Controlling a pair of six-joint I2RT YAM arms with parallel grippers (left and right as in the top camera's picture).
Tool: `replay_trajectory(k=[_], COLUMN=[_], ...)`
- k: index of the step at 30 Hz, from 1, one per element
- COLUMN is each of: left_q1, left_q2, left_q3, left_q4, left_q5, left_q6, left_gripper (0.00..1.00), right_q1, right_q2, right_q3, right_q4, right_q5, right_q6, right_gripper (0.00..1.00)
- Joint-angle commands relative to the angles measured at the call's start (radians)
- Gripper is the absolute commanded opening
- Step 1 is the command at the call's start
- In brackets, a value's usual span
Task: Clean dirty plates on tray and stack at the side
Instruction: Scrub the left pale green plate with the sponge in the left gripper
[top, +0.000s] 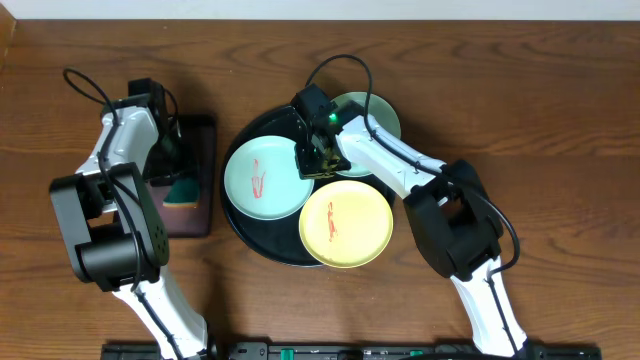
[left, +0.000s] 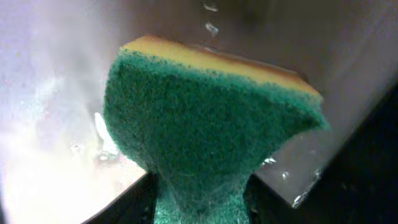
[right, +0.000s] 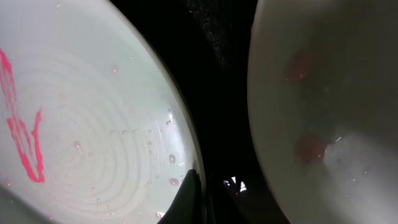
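**Left claw on sponge, right claw at plate rim**

Left claw (top: 172, 165) pinches a green-and-yellow sponge (left: 211, 143) over the small rectangular maroon tray (top: 200, 215). Right claw (top: 320, 157) sits low over the large round glossy black tray (top: 243, 228), at the rim of the red-smeared mint-blue plastic plate (top: 262, 178). That claw is closed. The smeared pale yellow plate (top: 346, 224) and second mint plate (top: 378, 112) are on the same tray.

No text, label, brand, number or sign can be read in any of the three views. The red marks on the mint-blue plate (top: 264, 177) and on the yellow plate (top: 346, 223) are only irregular smears and form no letters or digits. The right wrist view shows the same kind of smear.
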Motion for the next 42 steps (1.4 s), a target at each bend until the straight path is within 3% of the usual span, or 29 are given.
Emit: replay_trajectory(k=[1,2,3,11,17,22,28,42], left_q1=[0.003,0.003,0.003,0.002,0.002,-0.003,-0.081,-0.320], left_q2=[0.023,0.023,0.023,-0.030,-0.195,-0.282,-0.260,-0.055], left_q3=[-0.034,-0.034,-0.034,0.063,0.113,0.112,0.081,-0.024], left_q4=[0.010,0.010,0.010,-0.085,-0.135,-0.149,-0.126,0.035], left_q5=[0.010,0.010,0.010,0.011,0.019,0.135,0.217,0.135], left_q6=[-0.008,-0.008,-0.008,-0.008,-0.007,-0.007,-0.027,-0.281], left_gripper=[0.19,0.08,0.08,0.07,0.07,0.07,0.07,0.07], right_q1=[0.011,0.011,0.011,0.011,0.011,0.010,0.011,0.011], right_q2=[0.037,0.037,0.037,0.037,0.037,0.036,0.037,0.037], right_q3=[0.005,0.005,0.005,0.005,0.005,0.005,0.005,0.005], right_q4=[-0.005,-0.005,-0.005,-0.006,-0.008,-0.010,-0.011,-0.011], right_q5=[0.047,0.047,0.047,0.047,0.047,0.045,0.037,0.023], right_q6=[-0.027,-0.027,-0.027,-0.038,-0.040,-0.053,-0.052,-0.052], right_gripper=[0.01,0.01,0.01,0.01,0.01,0.01,0.01,0.01])
